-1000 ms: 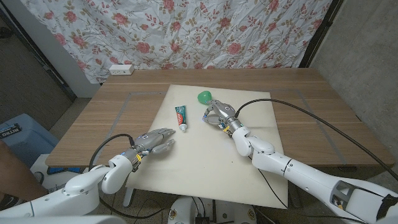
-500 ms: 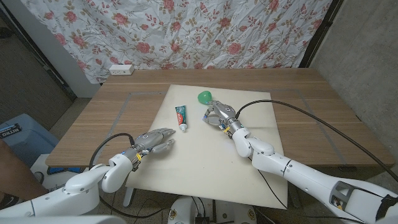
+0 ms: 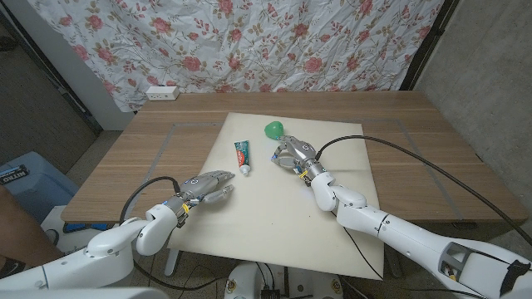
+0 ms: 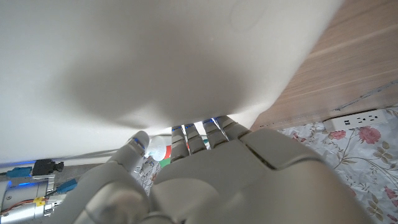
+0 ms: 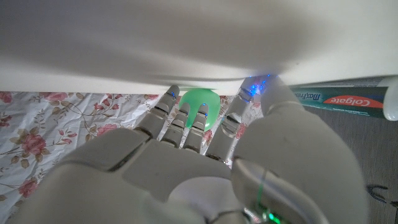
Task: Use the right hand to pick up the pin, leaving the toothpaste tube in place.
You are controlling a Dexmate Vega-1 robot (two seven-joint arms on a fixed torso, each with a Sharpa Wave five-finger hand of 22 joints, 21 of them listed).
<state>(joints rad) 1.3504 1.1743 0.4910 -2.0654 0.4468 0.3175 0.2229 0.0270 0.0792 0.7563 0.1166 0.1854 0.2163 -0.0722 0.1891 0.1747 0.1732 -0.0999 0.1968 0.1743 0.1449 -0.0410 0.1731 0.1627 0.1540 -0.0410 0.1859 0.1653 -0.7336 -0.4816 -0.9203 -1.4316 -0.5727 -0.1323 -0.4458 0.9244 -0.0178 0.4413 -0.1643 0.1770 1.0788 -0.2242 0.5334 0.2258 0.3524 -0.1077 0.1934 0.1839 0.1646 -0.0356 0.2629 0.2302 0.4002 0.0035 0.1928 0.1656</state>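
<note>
Head view: floral curtain [image 3: 249, 41] hangs behind a wooden counter [image 3: 150, 149]; grey wall to the right, dark wall panel to the left. White power strip [image 3: 161, 93] sits at the counter's far left corner. A blue bin [image 3: 25, 178] stands on the floor left of the counter. A cream mat [image 3: 274, 199] covers the counter's middle. Toothpaste tube [image 3: 242, 155] lies on the mat, cap toward the robot. The green pin [image 3: 273, 129] sits near the mat's far edge, right of the tube and apart from it. Right hand [image 3: 291, 154] is on the mat just on the near side of the pin, fingers curled in; whether they touch the pin can't be told, and nothing is seen in its grip. A black cable [image 3: 399, 149] runs along the right arm. Left hand [image 3: 209, 185] sits low over the mat's near left part, fingers loosely apart, holding nothing.

Left wrist view: palm side of the left hand [image 4: 205, 180] close up, cream mat [image 4: 155, 56] ahead of it, wooden counter [image 4: 348, 68] and power strip [image 4: 357, 118] beyond, curtain past that.

Right wrist view: palm side of the right hand [image 5: 186, 168], fingertips [image 5: 202, 112] right at the green pin [image 5: 199, 102], contact unclear. Toothpaste tube [image 5: 342, 99] lies to the side on the mat [image 5: 186, 37]; floral curtain [image 5: 37, 124] behind.
</note>
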